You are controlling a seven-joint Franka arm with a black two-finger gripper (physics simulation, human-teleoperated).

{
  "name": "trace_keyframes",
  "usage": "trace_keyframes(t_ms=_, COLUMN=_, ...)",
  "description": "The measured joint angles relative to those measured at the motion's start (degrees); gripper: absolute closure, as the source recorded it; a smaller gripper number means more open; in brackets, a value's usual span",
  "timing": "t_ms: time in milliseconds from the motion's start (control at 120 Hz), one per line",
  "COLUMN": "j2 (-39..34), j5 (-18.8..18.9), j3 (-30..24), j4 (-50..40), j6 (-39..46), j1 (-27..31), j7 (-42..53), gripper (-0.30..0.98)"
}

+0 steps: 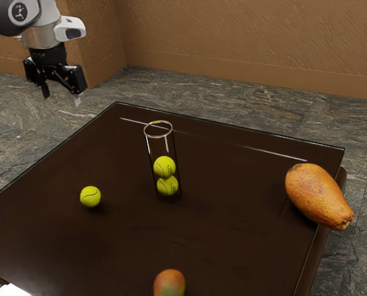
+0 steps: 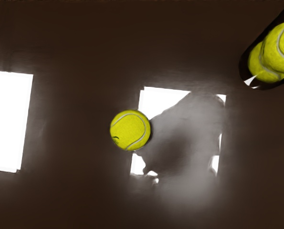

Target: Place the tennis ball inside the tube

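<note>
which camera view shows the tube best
The exterior view: it shows the tube whole, from open rim to base, standing upright with two balls stacked inside. In the wrist view the edge cuts it off, though its base and both balls appear.

Glossy dark tabletop (image 1: 232, 240) with bright reflections, clear smooth tube (image 1: 148, 154), fuzzy matt tennis ball (image 1: 90, 197), rough-textured wall (image 1: 245, 37), veined stone-look floor (image 1: 232, 95)
</note>
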Motion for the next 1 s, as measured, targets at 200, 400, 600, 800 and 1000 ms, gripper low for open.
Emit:
trace_keyframes(t_ms=200, j2=1.2, j5=-0.1, j3=0.2, j4=-3.6, j6=3.1, j1=0.8, j7=-1.0, gripper=0.00)
trace_keyframes(t_ms=400, j2=7.2, j5=-6.6, j3=0.7, j4=-17.1, j6=11.6, j1=6.5, j7=-2.0, gripper=0.00)
trace_keyframes(t_ms=600, j2=14.7, j5=-13.7, j3=1.1, j4=-21.2, j6=20.5, j1=8.3, j7=-2.3, gripper=0.00)
trace_keyframes(t_ms=800, j2=19.9, j5=-16.8, j3=1.1, j4=-21.0, j6=26.6, j1=8.6, j7=-1.0, gripper=0.00)
trace_keyframes(t_ms=1000, j2=25.2, j5=-18.4, j3=1.1, j4=-18.2, j6=31.0, j1=9.7, j7=2.9, gripper=0.00)
